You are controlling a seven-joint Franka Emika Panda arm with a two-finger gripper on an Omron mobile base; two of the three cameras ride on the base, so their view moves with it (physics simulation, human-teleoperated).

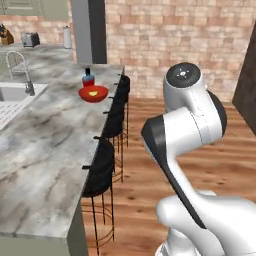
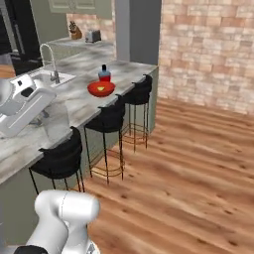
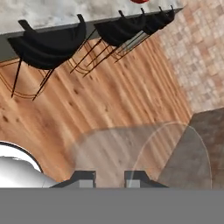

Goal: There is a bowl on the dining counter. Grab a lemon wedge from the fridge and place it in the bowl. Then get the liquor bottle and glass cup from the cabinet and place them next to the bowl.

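marble-grey bench [image 1: 45,150] runs long, away from the base. its long axis goes from the near end, where the arm is, to the far end, where the goods sit. black stools [image 1: 100,165] line its floor side, and the sink [image 1: 12,95] is inset on the other side.

key relation: the red bowl [image 2: 101,89] lies well ahead of the claw [image 3: 110,178], up the bench toward the far end. in the right base view the hand is over the near stretch of the top w/ the bowl beyond it and to the right. judged next move: carry fwd along the bench's length, then set down in a bare spot beside the bowl. only one arm, so no choice of hand.

liquor bottle [image 2: 104,73]: squat, red body, blue shoulders, black cap. upright, just behind the bowl on its far side. can't tell if they touch.

glass cup [image 3: 144,153]: clear, pale grey, see-through, floor planks show thru it. it sits right off the tips in the hand view and reads as a faint block under the hand in the right base view. claw is part open, pinching the cup by its wall, as best i can judge.

lemon wedge [image 1: 93,92]: tiny yellow bit, already inside the bowl.

risk: thin glass on a narrow pinch, and the bottle is close to the drop spot, so approx. the bowl's open side looks safer.
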